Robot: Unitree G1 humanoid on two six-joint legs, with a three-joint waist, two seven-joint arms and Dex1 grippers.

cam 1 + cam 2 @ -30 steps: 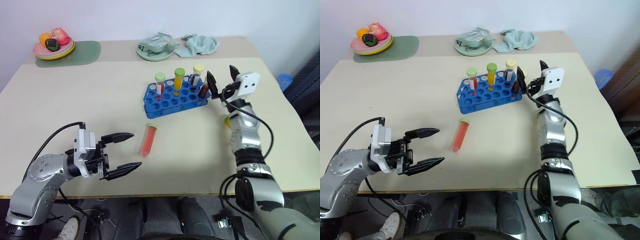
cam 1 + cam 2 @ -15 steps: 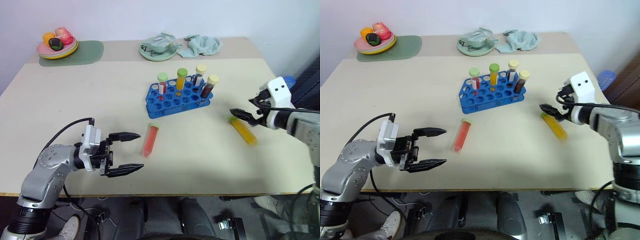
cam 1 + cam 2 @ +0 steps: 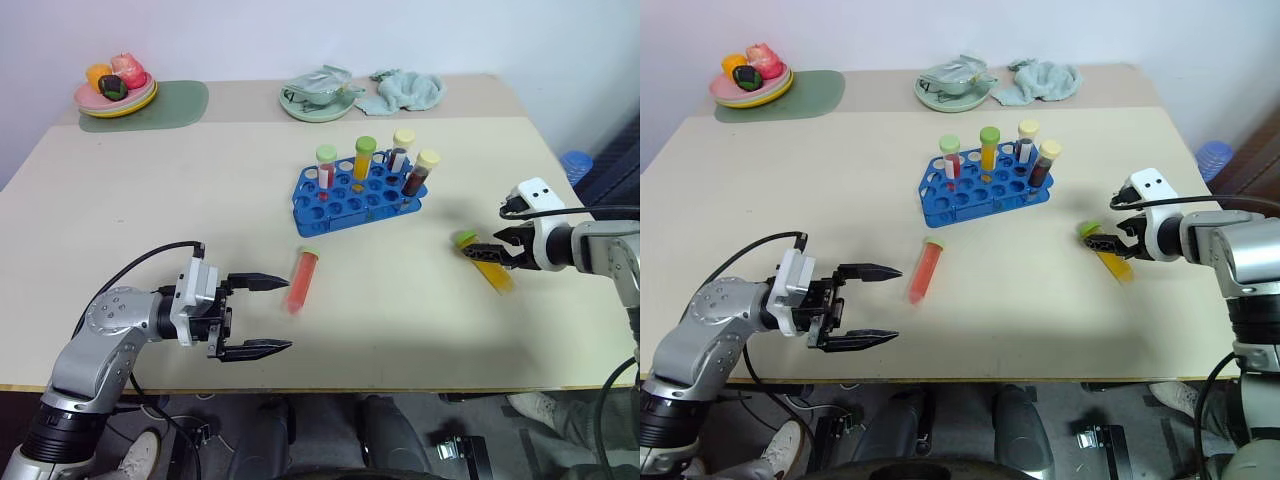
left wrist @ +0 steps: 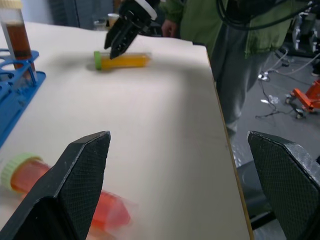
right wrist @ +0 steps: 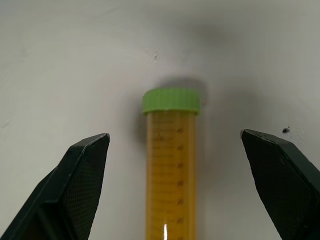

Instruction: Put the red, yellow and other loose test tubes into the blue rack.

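R gripper (image 3: 489, 250) is hovering w/ fingers spread either side of yellow tube (image 5: 171, 165), lying on table (image 3: 150, 200) at 4 o'clock from blue rack (image 3: 345, 195). L gripper (image 3: 262, 316) is also gaping, red tube (image 3: 299, 281) lying just off its tips at 1 o'clock; brown tube (image 3: 418, 174) is standing in the rack.

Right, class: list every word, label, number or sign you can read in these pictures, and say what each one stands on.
No text can be read anywhere.
Yellow tube: fine printed scale marks run along its side; any figures there are too small to read.
Tube with a white label in the blue rack: the label looks blank or too small to read.
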